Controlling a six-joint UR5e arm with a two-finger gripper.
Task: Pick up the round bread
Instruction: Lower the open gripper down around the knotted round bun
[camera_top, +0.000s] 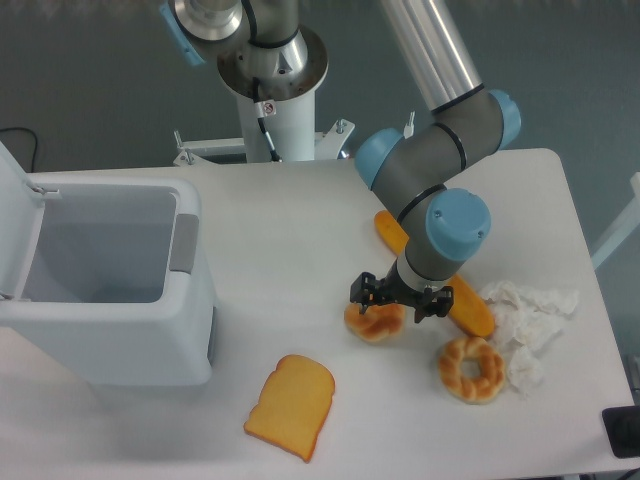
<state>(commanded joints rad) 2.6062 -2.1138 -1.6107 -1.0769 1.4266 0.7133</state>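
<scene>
At the far left we have the white bin (100, 290) with its lid swung up and its mouth facing the camera, well apart from the food, so it plays no part in the pickup. Next comes the toast slice (290, 406), lying flat near the front edge of the surface (270, 220). Then the round bread (372, 322), resting on the surface right of centre: a small golden-orange bun, its swirl ridges showing only at the lower and left edges, because the gripper (397, 302) sits down over its top. We judge the gripper has been placed there to straddle the bun for a pinch; its jaws are spread, not yet pressing the crust. Just right of it the long orange loaf (468, 306) runs diagonally under the arm, close enough to be nudged. Further right lie the paler ring bread (470, 369) and crumpled paper (530, 315).
</scene>
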